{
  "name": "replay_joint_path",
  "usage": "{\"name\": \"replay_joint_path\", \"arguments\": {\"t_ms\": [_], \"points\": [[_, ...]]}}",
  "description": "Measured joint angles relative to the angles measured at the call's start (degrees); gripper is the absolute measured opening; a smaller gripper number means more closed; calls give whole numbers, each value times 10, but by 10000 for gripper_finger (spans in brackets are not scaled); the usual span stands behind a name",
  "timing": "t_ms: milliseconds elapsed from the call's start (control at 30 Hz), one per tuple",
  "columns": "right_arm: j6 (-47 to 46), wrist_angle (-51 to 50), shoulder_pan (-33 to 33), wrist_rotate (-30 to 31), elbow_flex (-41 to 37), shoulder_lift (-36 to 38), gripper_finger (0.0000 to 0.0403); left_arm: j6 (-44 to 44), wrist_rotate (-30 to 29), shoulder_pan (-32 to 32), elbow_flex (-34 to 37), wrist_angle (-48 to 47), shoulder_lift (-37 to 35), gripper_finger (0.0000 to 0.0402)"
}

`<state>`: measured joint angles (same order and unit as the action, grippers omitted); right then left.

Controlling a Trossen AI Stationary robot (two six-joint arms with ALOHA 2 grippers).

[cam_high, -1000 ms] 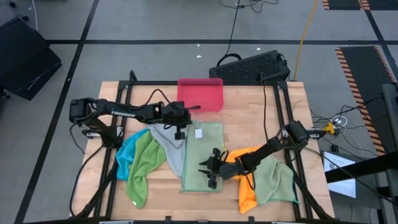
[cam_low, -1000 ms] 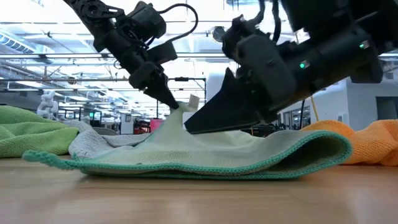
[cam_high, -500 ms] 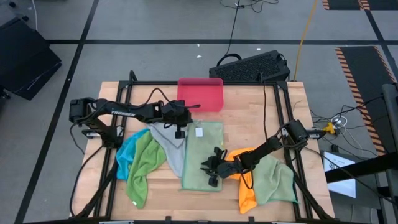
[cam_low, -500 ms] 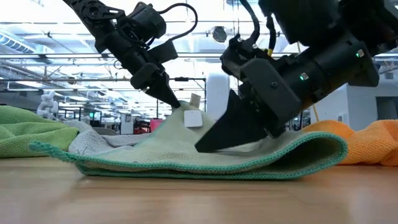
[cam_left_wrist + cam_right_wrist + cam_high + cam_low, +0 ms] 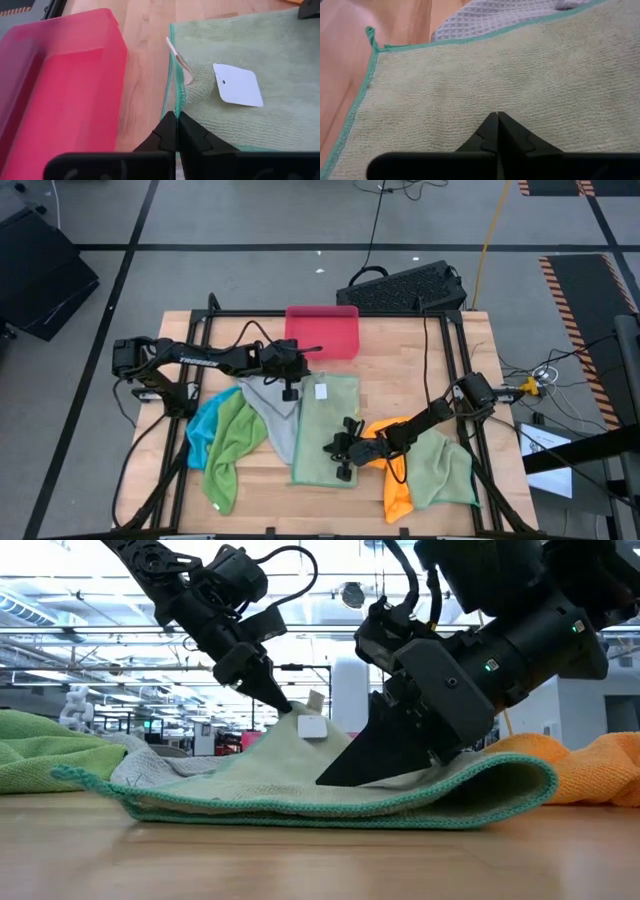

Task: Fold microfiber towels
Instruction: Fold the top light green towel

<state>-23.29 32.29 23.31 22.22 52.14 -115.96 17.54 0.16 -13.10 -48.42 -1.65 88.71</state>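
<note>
As the right gripper [image 5: 342, 452] snaps closed, pressing on the pale green towel [image 5: 325, 430], the left gripper [image 5: 291, 388] keeps its pinch on the far hem, readying the fold.

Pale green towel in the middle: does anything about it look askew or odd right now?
The pale green towel lies folded, its looped edge bulging open instead of lying flat. Its white tag sits exposed on top. The left tool is shut on its teal hem, lifting that corner; the right tool is shut, pressing mid-cloth. Nothing looks torn.
</note>
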Motion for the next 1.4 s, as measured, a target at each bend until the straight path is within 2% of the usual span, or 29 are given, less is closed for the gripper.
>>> {"name": "replay_joint_path", "arguments": {"t_ms": [100,300,500,733,1000,1400], "points": [[0,0,0,0,0,0,1,4,0,0,0,0,0,18],[0,0,0,-8,0,0,1,4,0,0,0,0,0,6],[0,6,0,-15,0,0,0,2,-7,-1,0,-2,11,23],[0,22,0,-17,0,0,0,2,-21,-14,1,-1,50,6],[0,21,0,-17,0,0,0,-15,-25,-18,1,3,67,56],[0,22,0,-15,0,0,0,-47,-103,-15,0,18,53,127]]}}
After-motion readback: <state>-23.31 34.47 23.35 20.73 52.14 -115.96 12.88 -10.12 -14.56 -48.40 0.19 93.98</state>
